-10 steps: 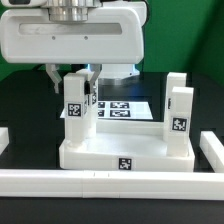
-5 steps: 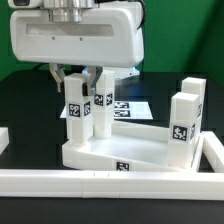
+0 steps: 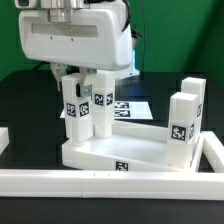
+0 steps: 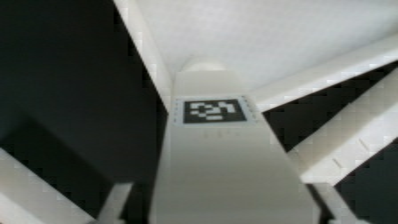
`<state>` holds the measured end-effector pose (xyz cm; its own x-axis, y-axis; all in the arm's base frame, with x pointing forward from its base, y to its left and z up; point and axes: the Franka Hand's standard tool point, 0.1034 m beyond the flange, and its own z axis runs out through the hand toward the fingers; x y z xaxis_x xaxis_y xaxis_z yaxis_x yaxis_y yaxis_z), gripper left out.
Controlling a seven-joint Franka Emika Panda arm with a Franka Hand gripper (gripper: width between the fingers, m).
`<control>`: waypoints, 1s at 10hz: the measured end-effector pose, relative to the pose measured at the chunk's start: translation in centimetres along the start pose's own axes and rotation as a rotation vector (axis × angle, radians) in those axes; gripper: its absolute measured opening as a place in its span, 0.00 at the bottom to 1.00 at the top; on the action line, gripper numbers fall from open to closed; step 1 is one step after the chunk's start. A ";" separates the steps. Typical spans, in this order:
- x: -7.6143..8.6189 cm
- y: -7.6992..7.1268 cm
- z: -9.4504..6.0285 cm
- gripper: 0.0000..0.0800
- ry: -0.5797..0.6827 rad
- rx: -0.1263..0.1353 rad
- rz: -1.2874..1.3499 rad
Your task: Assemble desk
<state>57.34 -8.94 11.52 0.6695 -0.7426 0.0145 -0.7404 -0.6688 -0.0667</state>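
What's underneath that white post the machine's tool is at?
The leg stands on the tabletop, at its corner on the exterior view's left. The joint itself is hidden by the tabletop's rim. The tool sits above it.

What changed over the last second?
The gripper kept its height and place. Between 1.0 s and 0.5 s ago the tabletop turned, its right end swinging toward the front rail. The leg by the gripper stays upright; the fingers clamp it. The right-hand legs kept their places on the tabletop.

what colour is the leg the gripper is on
White, with a small black-and-white square tag; the leg shows best in the wrist view.
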 end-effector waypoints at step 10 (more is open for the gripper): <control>-0.8 -1.0 0.1 0.36 -0.066 0.053 0.815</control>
<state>57.56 -7.71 11.43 -0.0743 -0.9903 -0.1173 -0.9934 0.0838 -0.0780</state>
